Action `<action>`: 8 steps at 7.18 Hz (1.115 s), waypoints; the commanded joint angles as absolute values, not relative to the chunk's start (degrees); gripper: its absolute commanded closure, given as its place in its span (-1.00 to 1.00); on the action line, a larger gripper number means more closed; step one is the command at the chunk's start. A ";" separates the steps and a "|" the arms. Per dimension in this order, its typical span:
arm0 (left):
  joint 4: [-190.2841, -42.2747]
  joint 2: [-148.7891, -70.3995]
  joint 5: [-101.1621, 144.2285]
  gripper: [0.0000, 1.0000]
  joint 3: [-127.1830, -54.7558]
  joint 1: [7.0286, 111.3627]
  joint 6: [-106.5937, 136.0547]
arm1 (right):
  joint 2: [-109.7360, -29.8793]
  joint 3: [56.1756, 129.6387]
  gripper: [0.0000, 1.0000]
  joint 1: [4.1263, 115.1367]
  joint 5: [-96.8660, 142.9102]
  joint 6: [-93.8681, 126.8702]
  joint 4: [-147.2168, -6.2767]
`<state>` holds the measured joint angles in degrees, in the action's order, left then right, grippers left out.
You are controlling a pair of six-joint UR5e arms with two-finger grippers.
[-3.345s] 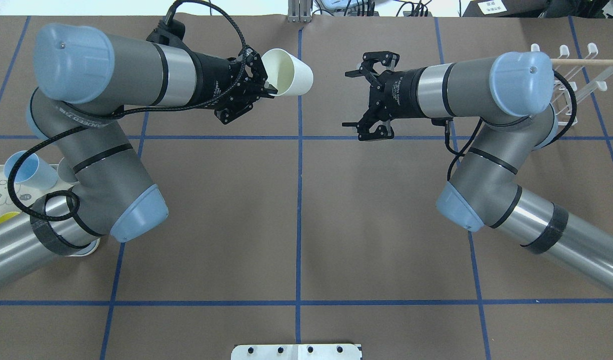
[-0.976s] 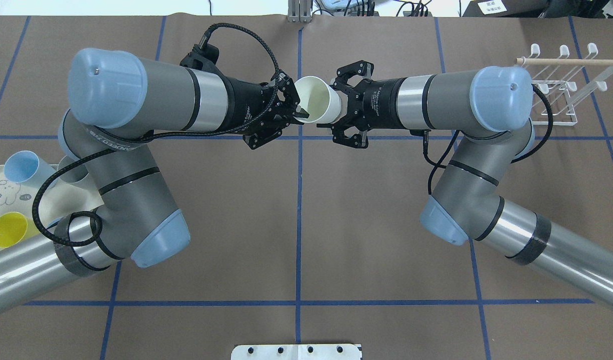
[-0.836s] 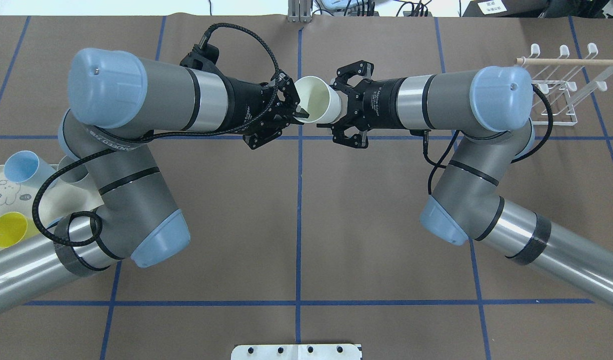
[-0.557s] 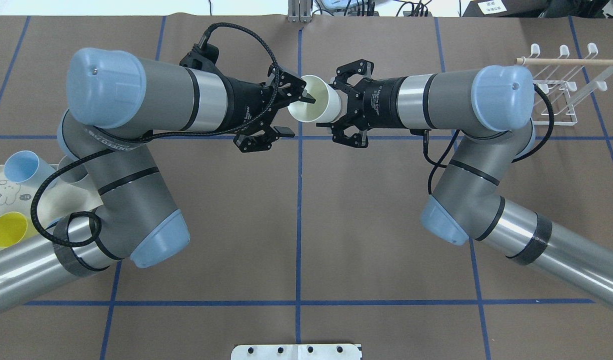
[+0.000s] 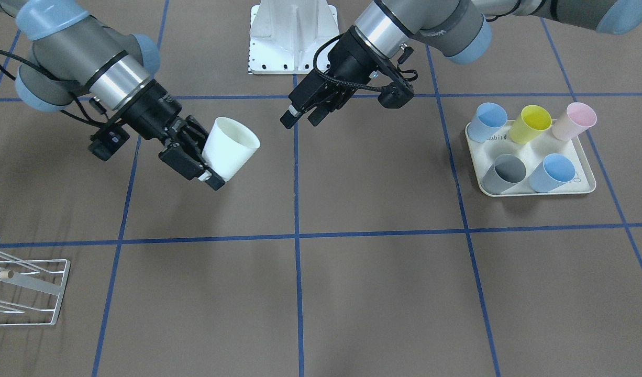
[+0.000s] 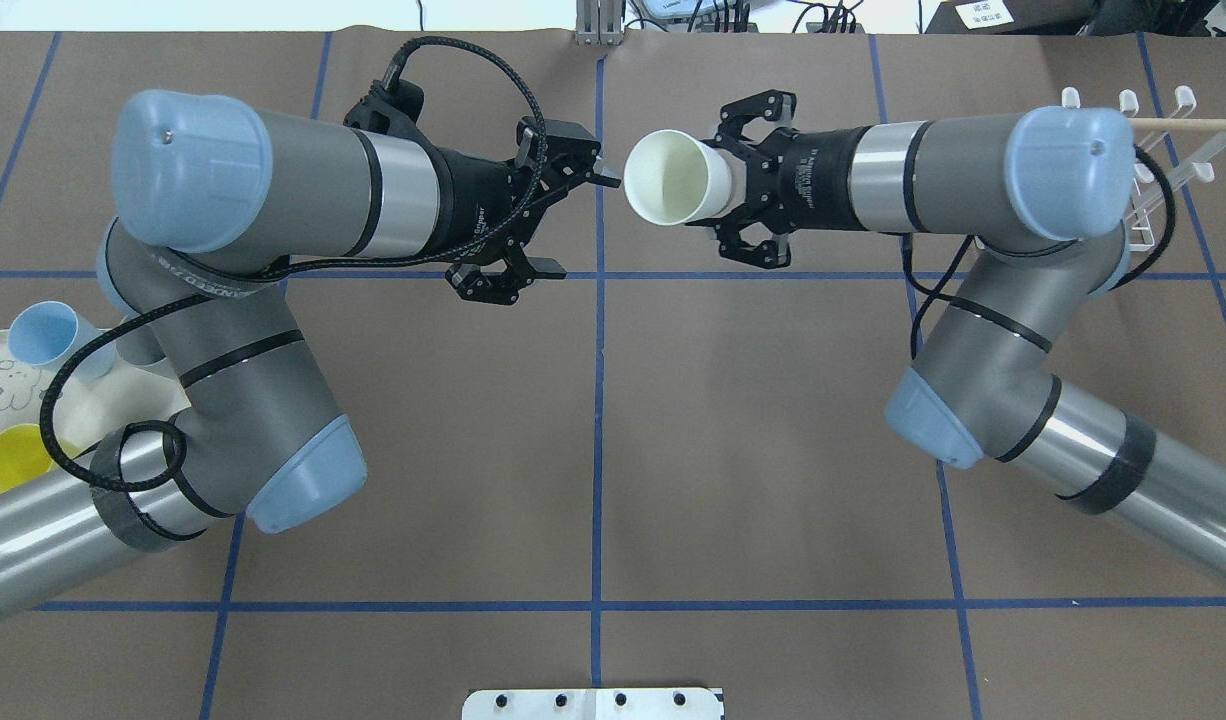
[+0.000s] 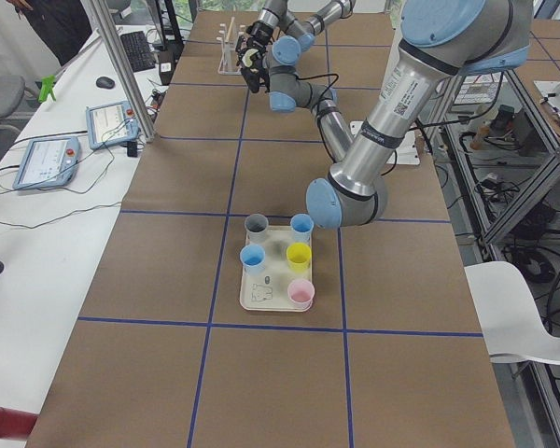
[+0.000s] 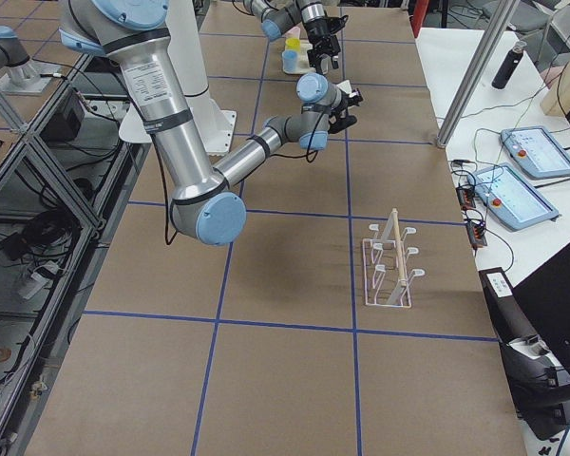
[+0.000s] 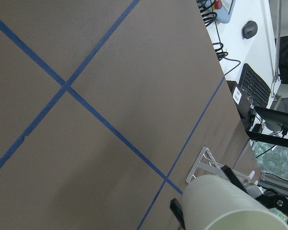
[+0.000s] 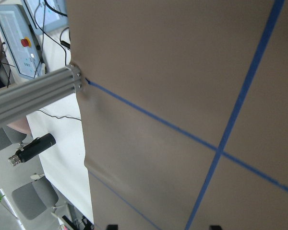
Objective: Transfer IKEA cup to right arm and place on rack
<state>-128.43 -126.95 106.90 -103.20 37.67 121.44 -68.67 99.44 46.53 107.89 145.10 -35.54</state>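
The right gripper (image 5: 206, 155) is clamped on the base end of the white cup (image 5: 231, 147) and holds it in the air above the table (image 5: 384, 293). The white cup lies on its side, with its mouth turned toward the left gripper (image 6: 569, 221). In the overhead view its inside (image 6: 670, 178) is plain cream and empty.

The left gripper is spread wide and holds nothing. One fingertip (image 6: 607, 181) is close to the white cup's rim, but there is a gap between them.

The rack (image 8: 390, 271) stands on the table on the robot's right, well apart from the white cup. Its dowel (image 6: 1188, 123) runs along the top. In the overhead view the right arm's wrist covers part of the rack.

The tray (image 5: 535, 191) lies flat on the table on the robot's left and holds five cups, all mouth up. On the robot's side of the tray stand a blue cup (image 5: 487, 122), a yellow cup (image 5: 530, 123) and a pink cup (image 5: 575, 121). On the far side stand a grey cup (image 5: 504, 173) and a second blue cup (image 5: 553, 172). What shows of their insides is empty.

The left wrist view shows the white cup's outer wall (image 9: 225, 206) at the bottom edge, with the rack behind it.
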 commanded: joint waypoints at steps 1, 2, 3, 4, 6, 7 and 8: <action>-128.23 -126.57 106.79 -1.00 -103.45 38.32 121.38 | -77.66 101.07 0.74 52.26 107.58 122.02 -35.95; -128.06 -126.48 106.79 -1.00 -103.62 38.76 121.38 | -79.70 101.07 0.73 55.17 107.49 113.47 -36.03; -128.06 -126.13 106.87 -1.00 -103.71 39.46 121.38 | -82.33 101.34 0.71 57.72 105.40 102.94 -35.95; -128.06 -125.69 106.87 -1.00 -103.97 39.98 121.38 | -85.66 102.12 0.67 58.09 100.07 91.26 -35.95; -127.97 -124.81 106.87 -1.00 -104.33 40.25 121.38 | -89.28 102.74 0.67 56.79 84.61 75.81 -36.04; -127.97 -124.46 106.87 -1.00 -104.50 40.25 121.38 | -91.47 102.83 0.67 53.91 76.72 70.45 -36.04; -127.97 -124.37 106.87 -1.00 -104.59 40.34 121.38 | -91.84 102.92 0.67 48.83 66.55 67.53 -37.08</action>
<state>-127.98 -124.60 106.87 -104.45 40.24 121.38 -90.59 102.78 53.58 77.61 72.44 -36.31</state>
